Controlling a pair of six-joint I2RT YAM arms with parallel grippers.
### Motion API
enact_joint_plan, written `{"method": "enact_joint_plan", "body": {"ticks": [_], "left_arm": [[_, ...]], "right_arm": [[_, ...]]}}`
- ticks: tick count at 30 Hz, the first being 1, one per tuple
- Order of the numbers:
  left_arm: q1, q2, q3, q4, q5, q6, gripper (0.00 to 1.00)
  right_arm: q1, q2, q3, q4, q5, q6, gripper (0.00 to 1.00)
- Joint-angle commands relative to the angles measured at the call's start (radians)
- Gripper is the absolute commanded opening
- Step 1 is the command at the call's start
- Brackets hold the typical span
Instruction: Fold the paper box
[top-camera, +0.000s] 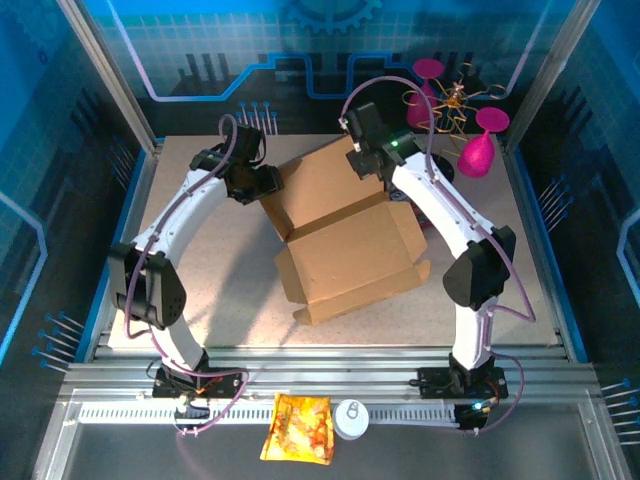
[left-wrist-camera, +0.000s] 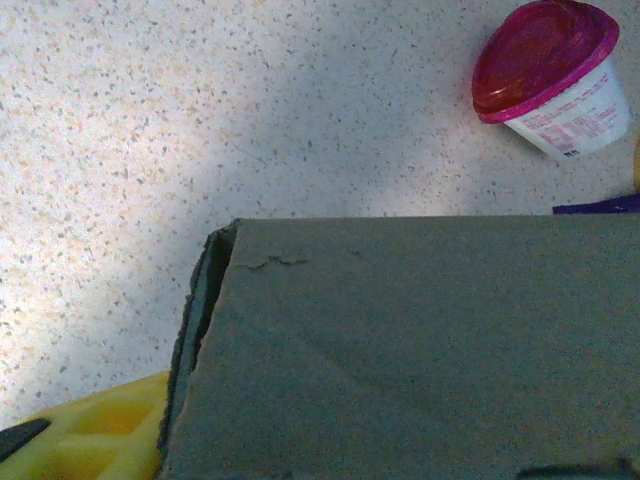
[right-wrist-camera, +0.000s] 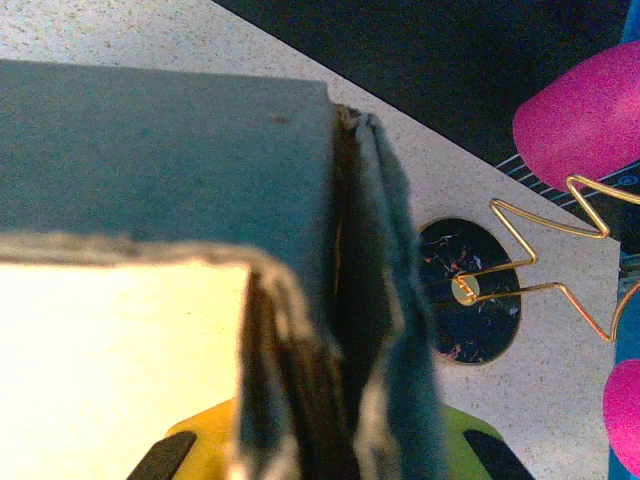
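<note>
I read the paper box (top-camera: 340, 235) as plain brown cardboard, sitting on a table (top-camera: 230, 270) of pale beige with fine dark speckles. The cup (left-wrist-camera: 550, 75) has a magenta lid over a white body (reddish print on it), and the snack bag (top-camera: 298, 428) is orange-yellow.

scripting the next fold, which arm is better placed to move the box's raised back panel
Right, most likely: the right gripper is shut on the box edge, cardboard pinched between its fingers in the wrist view. The left gripper sits at the other corner of the panel, grip unclear.
</note>
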Motion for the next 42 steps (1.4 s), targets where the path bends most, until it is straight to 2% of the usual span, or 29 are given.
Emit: {"method": "enact_joint_plan", "body": {"ticks": [1,10,16,21,25,31,34,37,42], "left_arm": [[-0.007,-0.082,0.036,-0.038,0.055,-0.037,0.55],[-0.031,-0.136,-0.017,-0.135,0.084,0.061,0.58],[-0.031,-0.152,-0.034,-0.146,0.037,0.056,0.60],[-0.033,-0.154,-0.025,-0.170,0.057,0.025,0.60],[-0.052,-0.202,-0.033,-0.156,0.000,0.048,0.60],[-0.055,-0.236,-0.048,-0.089,-0.067,0.094,0.61],[-0.054,-0.226,-0.053,-0.069,-0.044,0.066,0.61],[-0.054,-0.232,-0.090,-0.043,0.008,0.012,0.61],[-0.089,-0.290,-0.220,-0.012,0.093,-0.200,0.57]], "right_arm": [[-0.002,0.033,0.059,-0.025,-0.005,-0.047,0.00],[-0.011,0.069,0.129,-0.033,-0.015,-0.072,0.00],[-0.001,0.076,0.134,-0.030,-0.012,-0.091,0.00],[0.000,0.077,0.138,-0.025,-0.007,-0.117,0.00],[0.016,0.072,0.116,0.012,0.009,-0.190,0.00],[0.064,0.064,0.027,0.168,0.047,-0.401,0.00],[0.080,0.081,0.023,0.241,0.036,-0.493,0.00],[0.081,0.112,0.067,0.243,0.015,-0.500,0.00],[0.082,0.148,0.088,0.230,0.003,-0.489,0.00]]}}
